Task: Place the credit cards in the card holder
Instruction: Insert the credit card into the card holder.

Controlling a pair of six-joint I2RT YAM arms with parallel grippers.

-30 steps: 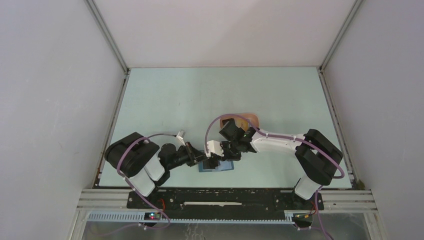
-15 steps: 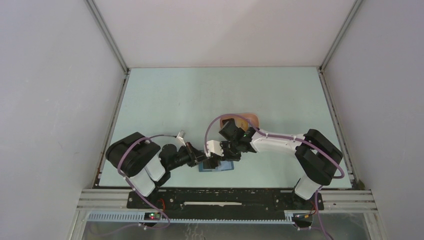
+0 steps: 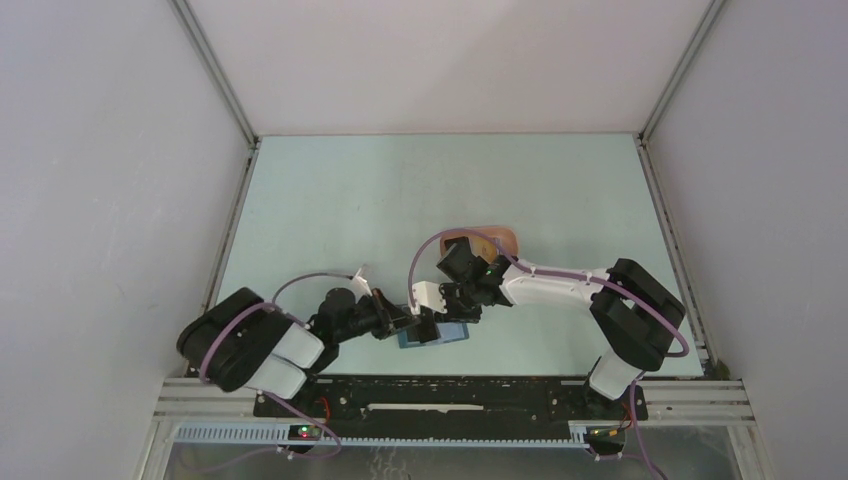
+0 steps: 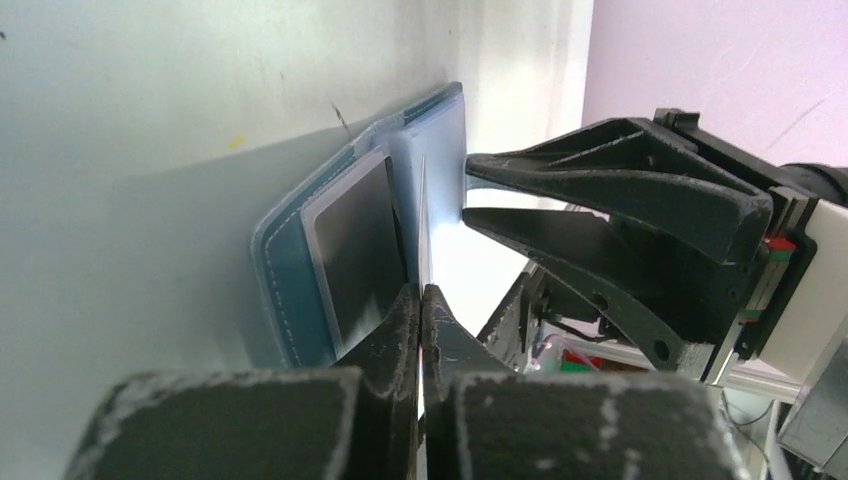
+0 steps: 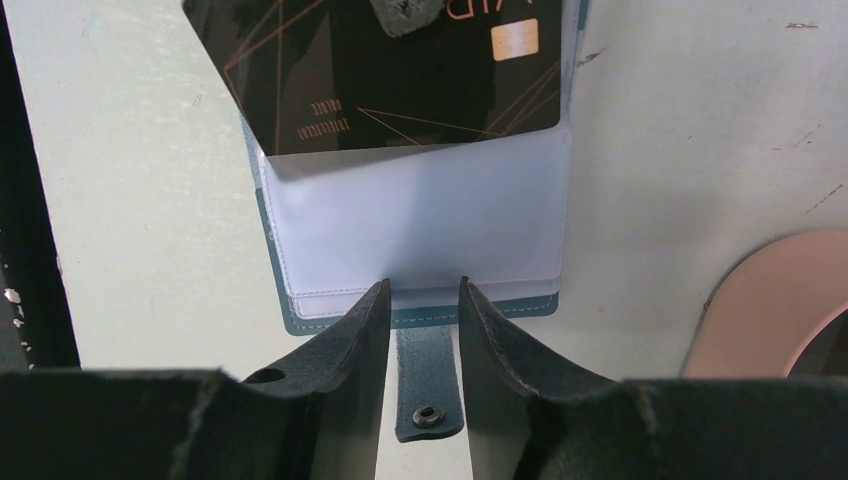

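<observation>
Near the middle of the table's (image 3: 400,190) near edge lies the open blue card holder (image 5: 420,240), the salmon tray (image 5: 770,300) close by, farther in. The right pincer (image 5: 424,295), fingers apart, straddles the holder's snap tab (image 5: 428,385). The left pincer (image 4: 420,300) is clamped on the black credit card (image 5: 400,90), whose lower edge seems to meet the clear pocket.

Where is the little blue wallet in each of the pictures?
Top view: the small blue folding leather wallet lies near the table's front edge, where the two arms meet.
Left wrist view: the wallet is left of centre, lying open.
Right wrist view: the wallet is in the centre, with a black card held over it.
Shared landmark: the right claw, open, right next to the wallet in every view.
</observation>
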